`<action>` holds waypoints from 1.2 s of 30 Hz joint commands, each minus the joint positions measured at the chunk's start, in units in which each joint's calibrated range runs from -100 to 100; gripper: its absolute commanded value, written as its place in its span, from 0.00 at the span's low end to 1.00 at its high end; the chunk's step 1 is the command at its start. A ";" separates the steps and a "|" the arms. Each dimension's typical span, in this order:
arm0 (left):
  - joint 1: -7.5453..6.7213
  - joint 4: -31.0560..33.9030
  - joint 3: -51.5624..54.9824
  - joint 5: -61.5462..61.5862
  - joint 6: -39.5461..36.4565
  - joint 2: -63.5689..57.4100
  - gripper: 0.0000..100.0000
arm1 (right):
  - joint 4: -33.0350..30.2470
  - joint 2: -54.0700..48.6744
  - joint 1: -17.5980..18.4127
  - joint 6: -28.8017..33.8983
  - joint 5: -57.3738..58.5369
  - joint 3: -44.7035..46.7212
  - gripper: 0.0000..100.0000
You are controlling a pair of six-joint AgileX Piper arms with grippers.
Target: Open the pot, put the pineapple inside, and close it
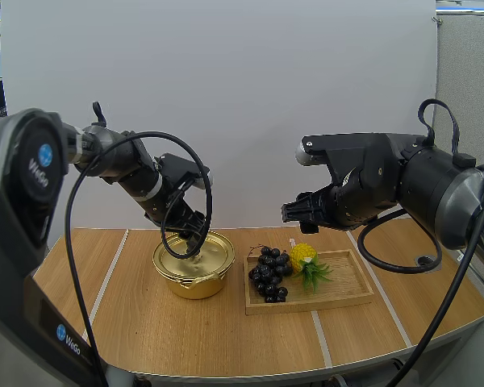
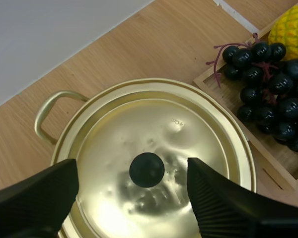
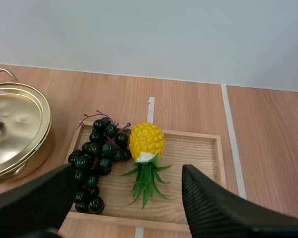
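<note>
The gold pot (image 1: 195, 272) stands on the bench (image 1: 185, 334), left of centre, with its lid (image 2: 154, 134) on. The left fingers (image 2: 39, 198) are just over the lid. They are spread wide, one on each side of the lid's black knob (image 2: 146, 169). A clear gap remains between the knob and each ribbed face, so they hold nothing.

To the right of the pot, just beside it, lies a wooden tray (image 3: 198, 153). The pineapple (image 3: 146, 141) rests in the tray, left of its middle. Its yellow body points to the far side and its green leaves to the near edge. A bunch of grapes (image 3: 100, 148), dark and glossy, lies at the tray's left end, right against the pineapple. Some of its berries sit over the left rim.

The right fingers (image 3: 213, 208) hang in the air well above the tray's far side, apart from everything on it. They also stand wide open and empty, and the pineapple is seen between them from the right wrist.
</note>
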 commanded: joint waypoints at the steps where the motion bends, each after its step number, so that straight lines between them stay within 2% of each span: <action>1: -0.18 -1.61 -0.82 -1.34 1.54 2.45 1.00 | 0.00 -0.55 -0.22 -0.34 -1.52 -0.37 1.00; 15: -0.18 -2.66 -2.08 -3.32 1.98 6.57 1.00 | 0.00 -0.55 -0.22 -0.34 -1.78 -0.37 1.00; 23: -0.18 -2.83 -2.08 0.58 2.10 6.57 1.00 | 0.00 -0.55 -0.22 -0.34 -1.78 -0.37 1.00; 25: -0.18 -2.83 -2.08 1.13 2.10 6.57 0.74 | 0.00 -0.55 -0.22 -0.34 -1.78 -0.37 1.00; 27: -0.18 -2.83 -2.08 1.52 2.10 6.57 0.36 | 0.00 -0.55 -0.22 -0.34 -1.78 -0.37 1.00; 29: -0.18 -2.83 -2.08 1.52 2.10 6.57 0.10 | 0.00 -0.55 -0.22 -0.34 -1.78 -0.37 1.00; 30: -0.18 -2.83 -2.08 1.52 2.10 6.57 0.01 | 0.00 -0.55 -0.22 -0.34 -1.78 -0.37 1.00; 36: -0.18 -2.83 -2.08 1.52 2.10 6.44 0.00 | 0.00 -0.55 -0.22 -0.34 -1.78 -0.37 1.00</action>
